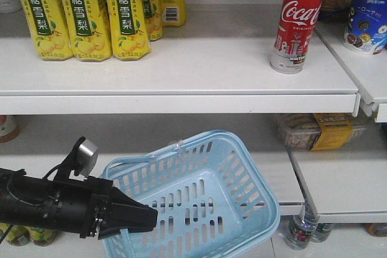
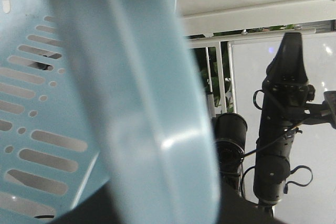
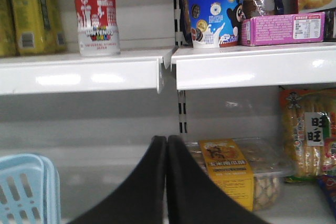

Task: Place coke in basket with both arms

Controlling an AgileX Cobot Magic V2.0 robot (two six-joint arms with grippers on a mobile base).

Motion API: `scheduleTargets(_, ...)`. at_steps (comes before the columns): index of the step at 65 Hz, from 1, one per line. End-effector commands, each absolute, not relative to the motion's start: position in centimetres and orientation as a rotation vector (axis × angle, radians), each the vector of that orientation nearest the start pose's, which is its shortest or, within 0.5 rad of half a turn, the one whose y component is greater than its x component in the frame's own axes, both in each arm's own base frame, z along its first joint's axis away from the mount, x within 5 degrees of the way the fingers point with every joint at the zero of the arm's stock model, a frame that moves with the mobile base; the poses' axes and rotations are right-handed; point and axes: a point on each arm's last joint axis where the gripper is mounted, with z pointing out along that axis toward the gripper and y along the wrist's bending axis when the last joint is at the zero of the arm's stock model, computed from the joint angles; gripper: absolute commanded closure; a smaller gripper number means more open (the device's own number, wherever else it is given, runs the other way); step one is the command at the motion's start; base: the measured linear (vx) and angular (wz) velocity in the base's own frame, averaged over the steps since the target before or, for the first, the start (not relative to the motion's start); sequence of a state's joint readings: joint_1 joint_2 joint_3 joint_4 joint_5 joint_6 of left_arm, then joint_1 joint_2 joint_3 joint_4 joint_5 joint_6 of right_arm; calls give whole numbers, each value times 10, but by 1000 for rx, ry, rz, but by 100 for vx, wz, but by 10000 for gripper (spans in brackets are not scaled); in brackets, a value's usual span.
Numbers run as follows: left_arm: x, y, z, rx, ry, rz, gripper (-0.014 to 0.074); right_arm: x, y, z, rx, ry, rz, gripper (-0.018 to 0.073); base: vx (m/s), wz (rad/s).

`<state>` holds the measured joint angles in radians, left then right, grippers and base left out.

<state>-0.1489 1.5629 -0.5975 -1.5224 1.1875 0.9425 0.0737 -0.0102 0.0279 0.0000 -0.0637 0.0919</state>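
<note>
Coke (image 1: 296,19): upright on the upper shelf (image 1: 181,67), close to the front edge and the shelf's right end. Bare shelf surface extends from its left side to the yellow drink packs (image 1: 81,13). A blue cup (image 1: 366,19) stands on the adjoining shelf, apart from the coke.

Basket (image 1: 261,179): tilted, held below the upper shelf's front lip, interior unobstructed.

Left tool (image 1: 142,217): clamped on the basket's near left rim.

Right tool (image 3: 167,182): fingers pressed together with nothing between them, positioned below the upper shelf edge, well apart from the coke.
</note>
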Motion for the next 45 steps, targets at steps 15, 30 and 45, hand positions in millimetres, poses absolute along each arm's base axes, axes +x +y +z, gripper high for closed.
scheduleTargets(15,219,-120,217,67,2349,-1843,602,58,4,302,-3,1354,114,569,0,0)
scheduleTargets(30,219,-120,217,67,2349,-1843,602,82,6,354,-25,1499,85,569,0,0)
scheduleTargets(45,219,-120,217,67,2349,-1843,602,98,7,362,-16,1497,98,569,0,0)
